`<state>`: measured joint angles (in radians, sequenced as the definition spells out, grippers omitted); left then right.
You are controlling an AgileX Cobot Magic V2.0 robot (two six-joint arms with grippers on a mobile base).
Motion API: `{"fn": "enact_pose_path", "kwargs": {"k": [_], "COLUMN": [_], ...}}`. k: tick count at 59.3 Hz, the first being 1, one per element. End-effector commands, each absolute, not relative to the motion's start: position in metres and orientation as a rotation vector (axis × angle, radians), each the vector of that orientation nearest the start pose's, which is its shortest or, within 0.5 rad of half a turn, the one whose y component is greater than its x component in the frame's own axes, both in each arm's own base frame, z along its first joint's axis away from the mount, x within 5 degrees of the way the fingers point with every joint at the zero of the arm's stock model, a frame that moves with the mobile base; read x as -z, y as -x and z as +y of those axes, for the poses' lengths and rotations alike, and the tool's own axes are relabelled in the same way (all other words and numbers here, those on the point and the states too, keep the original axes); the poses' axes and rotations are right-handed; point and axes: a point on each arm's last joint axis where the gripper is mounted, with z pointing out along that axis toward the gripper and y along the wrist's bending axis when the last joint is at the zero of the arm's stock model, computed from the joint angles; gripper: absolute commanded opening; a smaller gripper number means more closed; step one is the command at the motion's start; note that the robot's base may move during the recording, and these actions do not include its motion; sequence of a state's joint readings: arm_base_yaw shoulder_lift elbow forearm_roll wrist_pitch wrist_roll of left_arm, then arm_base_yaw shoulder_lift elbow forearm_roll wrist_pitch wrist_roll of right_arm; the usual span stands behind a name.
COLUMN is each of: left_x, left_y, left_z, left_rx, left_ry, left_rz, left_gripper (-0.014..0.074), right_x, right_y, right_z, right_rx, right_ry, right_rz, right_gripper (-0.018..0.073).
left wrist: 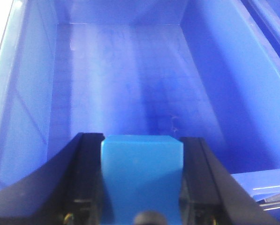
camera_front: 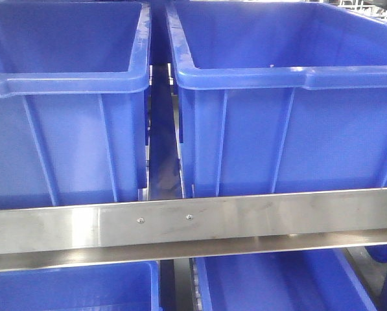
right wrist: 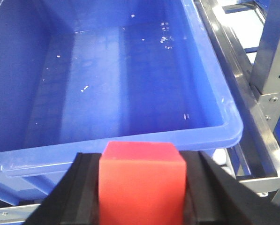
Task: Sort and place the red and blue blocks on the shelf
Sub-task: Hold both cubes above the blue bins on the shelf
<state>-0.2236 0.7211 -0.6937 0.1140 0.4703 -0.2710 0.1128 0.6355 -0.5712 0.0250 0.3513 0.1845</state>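
- Two big blue bins sit side by side on the shelf (camera_front: 245, 217) in the front view: a left bin (camera_front: 70, 142) and a right bin (camera_front: 290, 136), with a thin gap between them.
- The shelf's shiny steel rail runs across the view just below these bins. It has two small screws (camera_front: 140, 221) near its middle.
- Under the rail are the tops of a low left bin (camera_front: 70, 285) and a low right bin (camera_front: 271, 278).
- In the left wrist view, the left gripper (left wrist: 142, 140) squeezes the blue block (left wrist: 142, 178). Its black fingers (left wrist: 86, 173) press on both sides of the block.
- The blue block is up in the air over a bin floor (left wrist: 125, 79). The blue walls rise on all sides, so the block is over the inside of a bin. I cannot tell which bin it is.
- In the right wrist view, the right gripper (right wrist: 142, 157) squeezes the red block (right wrist: 142, 183), with a black finger tight on each side.
- The red block is on the near side of a bin rim (right wrist: 130, 136), out over the front edge and not over the inside.
- That bin has small white specks (right wrist: 165, 40) on its floor.
- A steel post (right wrist: 271, 61) of the shelf stands to the right of that bin.
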Motion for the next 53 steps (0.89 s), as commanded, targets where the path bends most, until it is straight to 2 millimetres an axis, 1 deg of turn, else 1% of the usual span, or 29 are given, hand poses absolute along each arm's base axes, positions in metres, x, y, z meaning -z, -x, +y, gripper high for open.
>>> {"fn": "enact_pose_path", "kwargs": {"k": [1,20,26,31,37,42,46,53], "left_x": [-0.359,-0.360,-0.362,-0.364,-0.367,-0.369,-0.372,-0.373], "left_y": [-0.144,-0.145,-0.145,-0.146,-0.147,-0.152,-0.156,-0.171], "left_z": [-0.029,-0.029,-0.029,-0.030,-0.030,-0.032,-0.033,-0.037], "left_rx": [0.230,0.231,0.236,0.242,0.251,0.257,0.259,0.260], "left_ry": [-0.026,-0.027,-0.028,-0.030,-0.031,-0.034,-0.036,-0.039], "left_rz": [1.856,1.849,1.828,1.803,1.769,1.747,1.740,1.746], "left_gripper": [0.0122,0.0122,0.0122,0.0122,0.0122,0.0122,0.0122,0.0122], "right_x": [-0.339,-0.339,-0.341,-0.343,-0.345,-0.347,-0.348,-0.356], "right_y": [-0.133,-0.133,-0.134,-0.138,-0.147,-0.159,-0.173,-0.198], "right_z": [0.015,0.015,0.015,0.015,0.016,0.017,0.019,0.022], "right_rx": [-0.225,-0.225,-0.227,-0.229,-0.231,-0.230,-0.227,-0.219], "right_ry": [-0.076,-0.076,-0.076,-0.075,-0.074,-0.075,-0.077,-0.068], "right_rz": [1.774,1.774,1.751,1.720,1.691,1.706,1.731,1.737], "right_gripper": [0.0058,0.0058,0.0058,0.0058,0.0058,0.0058,0.0058,0.0058]}}
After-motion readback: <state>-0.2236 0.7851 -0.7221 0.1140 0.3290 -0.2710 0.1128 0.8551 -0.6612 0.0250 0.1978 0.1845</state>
